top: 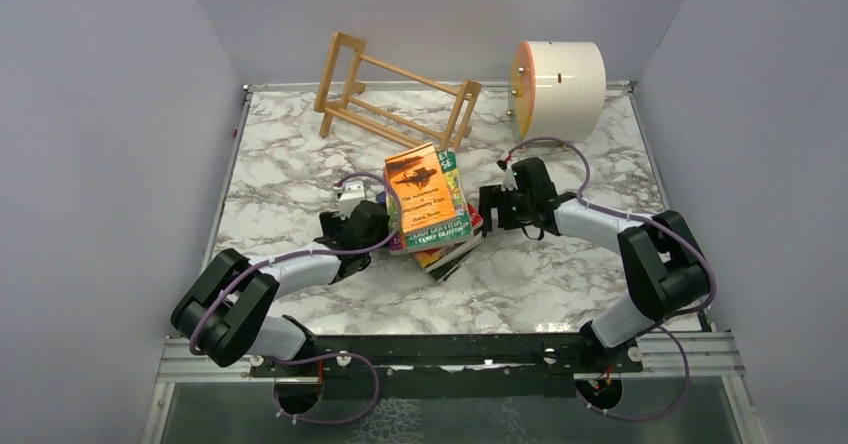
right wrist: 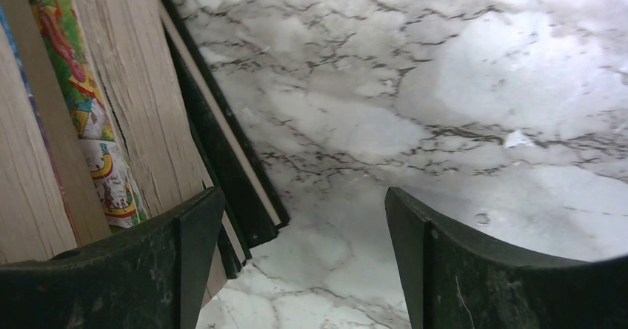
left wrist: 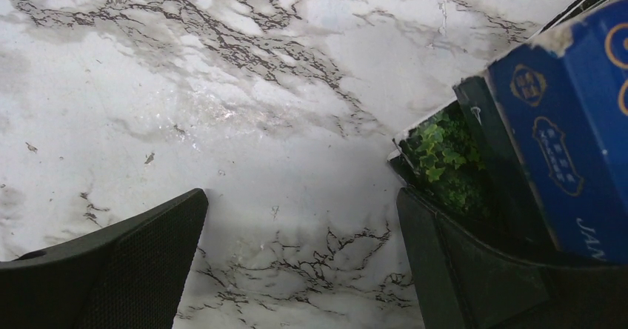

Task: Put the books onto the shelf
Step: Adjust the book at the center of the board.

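Observation:
The books (top: 430, 204) lie in a loose stack mid-table, an orange cover on top. The light-wood shelf (top: 395, 94) sits askew at the back, apart from both arms. My left gripper (top: 376, 220) is low at the stack's left side and open. In the left wrist view its fingers (left wrist: 118, 262) frame bare marble, with a blue book (left wrist: 570, 121) and an ivy-covered book (left wrist: 444, 166) beside the right finger. My right gripper (top: 488, 209) is at the stack's right side, open. In the right wrist view the books' page edges (right wrist: 133, 107) show beside its left finger (right wrist: 163, 270).
A cream drum (top: 560, 86) lies on its side at the back right, next to the shelf. Grey walls close in the marble table (top: 300, 164) on three sides. The metal rail carrying the arm bases (top: 450, 349) runs along the near edge.

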Available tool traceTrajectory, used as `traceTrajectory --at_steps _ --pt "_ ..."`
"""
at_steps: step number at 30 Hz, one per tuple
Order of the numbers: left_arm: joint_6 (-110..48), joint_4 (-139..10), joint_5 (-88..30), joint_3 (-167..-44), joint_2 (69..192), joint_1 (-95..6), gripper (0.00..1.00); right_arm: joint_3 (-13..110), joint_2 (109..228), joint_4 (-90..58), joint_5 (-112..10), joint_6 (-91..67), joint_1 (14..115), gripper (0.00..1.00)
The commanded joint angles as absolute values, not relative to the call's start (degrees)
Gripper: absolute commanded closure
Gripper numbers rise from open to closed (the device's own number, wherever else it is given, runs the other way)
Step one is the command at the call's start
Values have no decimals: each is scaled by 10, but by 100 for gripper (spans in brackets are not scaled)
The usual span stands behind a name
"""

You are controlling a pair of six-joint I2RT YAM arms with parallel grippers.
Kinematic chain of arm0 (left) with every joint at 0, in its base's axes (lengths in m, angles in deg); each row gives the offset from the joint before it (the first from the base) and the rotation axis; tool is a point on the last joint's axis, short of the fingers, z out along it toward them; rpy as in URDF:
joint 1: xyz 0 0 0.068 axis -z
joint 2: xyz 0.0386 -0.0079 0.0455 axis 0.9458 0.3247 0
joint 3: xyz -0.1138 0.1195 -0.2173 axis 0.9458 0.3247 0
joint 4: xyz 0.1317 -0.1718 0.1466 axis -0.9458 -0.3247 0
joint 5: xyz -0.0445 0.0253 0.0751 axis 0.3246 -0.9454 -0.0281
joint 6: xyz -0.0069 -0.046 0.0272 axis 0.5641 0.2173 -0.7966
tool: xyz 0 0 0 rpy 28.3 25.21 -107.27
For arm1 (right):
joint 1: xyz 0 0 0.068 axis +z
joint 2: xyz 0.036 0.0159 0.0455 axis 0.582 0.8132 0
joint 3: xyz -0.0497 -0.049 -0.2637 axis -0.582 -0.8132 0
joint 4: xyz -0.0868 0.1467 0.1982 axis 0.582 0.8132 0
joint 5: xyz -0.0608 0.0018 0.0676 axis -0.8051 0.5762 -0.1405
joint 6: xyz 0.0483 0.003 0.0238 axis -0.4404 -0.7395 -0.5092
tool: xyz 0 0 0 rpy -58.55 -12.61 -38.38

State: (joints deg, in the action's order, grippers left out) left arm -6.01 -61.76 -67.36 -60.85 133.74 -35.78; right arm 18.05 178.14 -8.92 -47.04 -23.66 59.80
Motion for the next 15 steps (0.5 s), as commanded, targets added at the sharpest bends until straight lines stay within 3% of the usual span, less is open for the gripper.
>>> traceTrajectory --at_steps 1,15 --pt "-40 -607 -665 -601 1325 -355 1 169 1763 -85 -437 -258 631 20" --pt "-41 -611 -667 -602 1323 -358 1 159 1752 -78 -462 -277 654 21"
